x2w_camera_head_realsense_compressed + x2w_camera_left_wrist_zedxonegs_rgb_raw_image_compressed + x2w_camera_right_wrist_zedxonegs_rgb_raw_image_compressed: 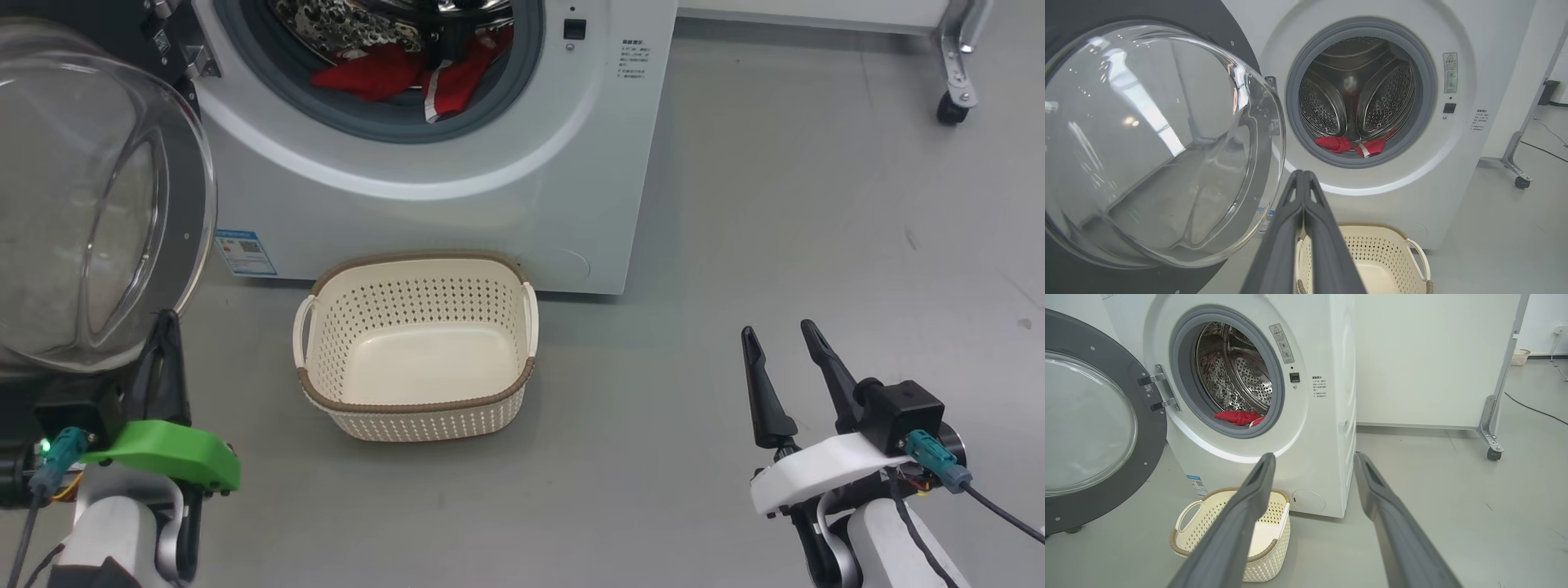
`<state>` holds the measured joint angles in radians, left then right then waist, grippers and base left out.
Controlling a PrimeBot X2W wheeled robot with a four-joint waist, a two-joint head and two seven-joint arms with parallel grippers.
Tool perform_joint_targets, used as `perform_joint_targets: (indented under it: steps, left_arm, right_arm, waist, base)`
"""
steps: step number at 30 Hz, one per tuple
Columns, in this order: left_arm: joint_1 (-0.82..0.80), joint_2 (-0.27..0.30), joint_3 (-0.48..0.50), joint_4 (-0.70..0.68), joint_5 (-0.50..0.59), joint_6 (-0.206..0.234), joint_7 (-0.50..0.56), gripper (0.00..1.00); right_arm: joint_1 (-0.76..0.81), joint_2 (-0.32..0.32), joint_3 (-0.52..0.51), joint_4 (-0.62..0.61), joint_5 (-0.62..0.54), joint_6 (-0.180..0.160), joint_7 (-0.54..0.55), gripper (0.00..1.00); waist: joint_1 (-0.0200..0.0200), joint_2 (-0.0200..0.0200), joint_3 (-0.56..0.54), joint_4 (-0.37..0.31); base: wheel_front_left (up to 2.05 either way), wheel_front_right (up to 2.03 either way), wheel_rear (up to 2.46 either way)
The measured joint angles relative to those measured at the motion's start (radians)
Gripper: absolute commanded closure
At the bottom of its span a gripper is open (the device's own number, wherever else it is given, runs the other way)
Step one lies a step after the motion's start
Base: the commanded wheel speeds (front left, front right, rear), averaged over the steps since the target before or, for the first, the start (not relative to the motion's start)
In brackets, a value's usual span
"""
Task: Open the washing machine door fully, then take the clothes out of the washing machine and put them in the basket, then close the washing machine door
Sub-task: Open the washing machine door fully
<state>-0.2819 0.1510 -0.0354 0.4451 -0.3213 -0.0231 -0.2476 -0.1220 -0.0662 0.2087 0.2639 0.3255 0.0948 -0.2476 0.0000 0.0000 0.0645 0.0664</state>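
Right gripper [777, 328] wide, empty, right of basket [416, 257]; left gripper [169, 322] pinched closed, left of it. Clothes [371, 73] beyond basket, lying crosswise; left probably nearer.

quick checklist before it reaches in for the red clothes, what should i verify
1. washing machine door wide open, opening unblocked: ok
2. clothes lying at the front edge of the drum in the washing machine: ok
3. basket upright and empty on the floor below the opening: ok
4. right gripper open and empty: ok
5. left gripper open for a grasp: not ok, shut on nothing
6. more clothes deeper in the drum: none in sight
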Motion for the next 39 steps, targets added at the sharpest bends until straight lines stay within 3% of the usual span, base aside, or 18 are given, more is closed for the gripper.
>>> perform_joint_targets:
  steps: [16,17,18,39]
  left_arm:
    - [0.120,-0.063,-0.044,-0.138,0.006,-0.008,-0.002,1.00]
    - [0.135,-0.067,-0.049,-0.152,0.006,-0.008,-0.001,0.55]
    - [0.139,-0.068,-0.054,-0.162,0.006,-0.008,-0.002,0.00]
    - [0.170,-0.074,-0.068,-0.233,0.012,-0.004,-0.004,0.00]
  right_arm:
    - [0.033,0.003,-0.030,-0.044,0.000,-0.001,0.000,0.00]
    - [0.033,0.003,-0.031,-0.053,0.000,-0.002,0.000,0.00]
    - [0.034,0.003,-0.034,-0.059,0.000,-0.002,0.000,0.00]
    - [0.033,0.005,-0.046,-0.087,0.000,-0.002,0.000,0.00]
  waist:
    - [0.0000,0.0000,-0.030,-0.071]
    - [0.0000,0.0000,-0.027,-0.071]
    - [0.0000,0.0000,-0.024,-0.071]
    - [0.0000,0.0000,0.007,-0.074]
  base:
    - [0.00,0.00,0.00]
    - [0.00,0.00,0.00]
    - [0.00,0.00,0.00]
    - [0.00,0.00,0.00]
